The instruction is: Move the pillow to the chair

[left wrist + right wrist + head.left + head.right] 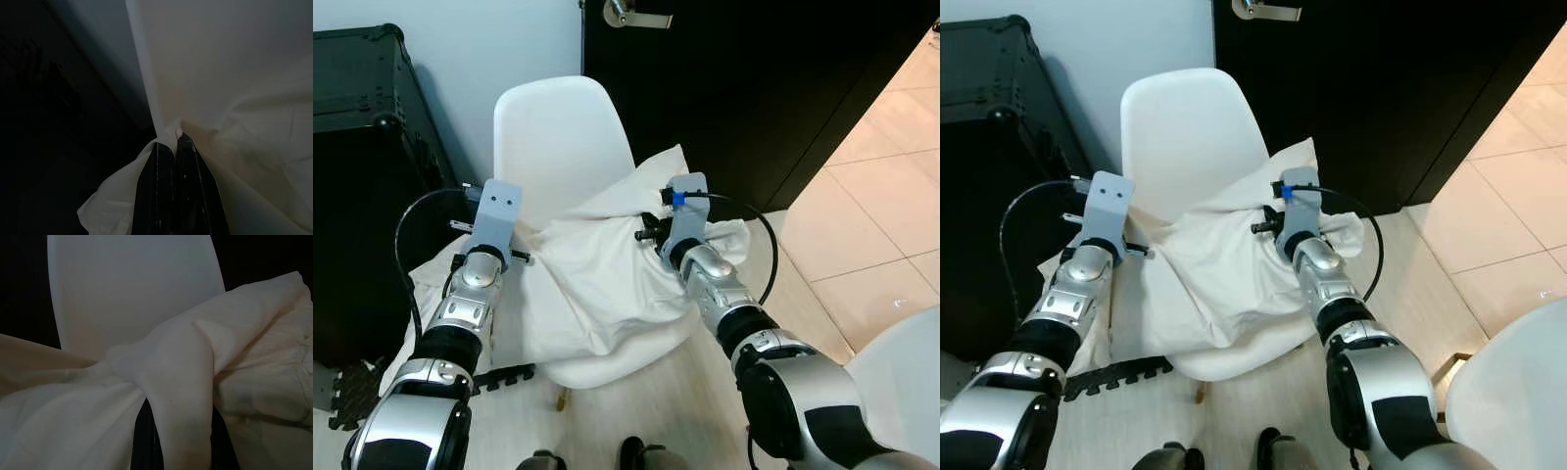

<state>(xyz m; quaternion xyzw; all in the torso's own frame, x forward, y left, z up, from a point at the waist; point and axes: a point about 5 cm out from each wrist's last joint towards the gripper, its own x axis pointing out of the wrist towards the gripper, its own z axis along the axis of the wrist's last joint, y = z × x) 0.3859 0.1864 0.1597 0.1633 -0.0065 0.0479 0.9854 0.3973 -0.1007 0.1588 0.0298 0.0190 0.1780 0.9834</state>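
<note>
A white pillow lies crumpled on the seat of a white shell chair, one corner leaning against the backrest. My left gripper is shut on the pillow's left edge, its black fingers pinching a fold of cloth beside the chair's left side. At the pillow's right upper part my right gripper holds a thick fold; the cloth drapes between and over its fingers, hiding their tips. Both wrists hover just above the seat, left wrist and right wrist.
A black case stands close to the chair's left. A black door with a metal handle is behind the chair. Tiled floor opens to the right. A white rounded object sits at the bottom right.
</note>
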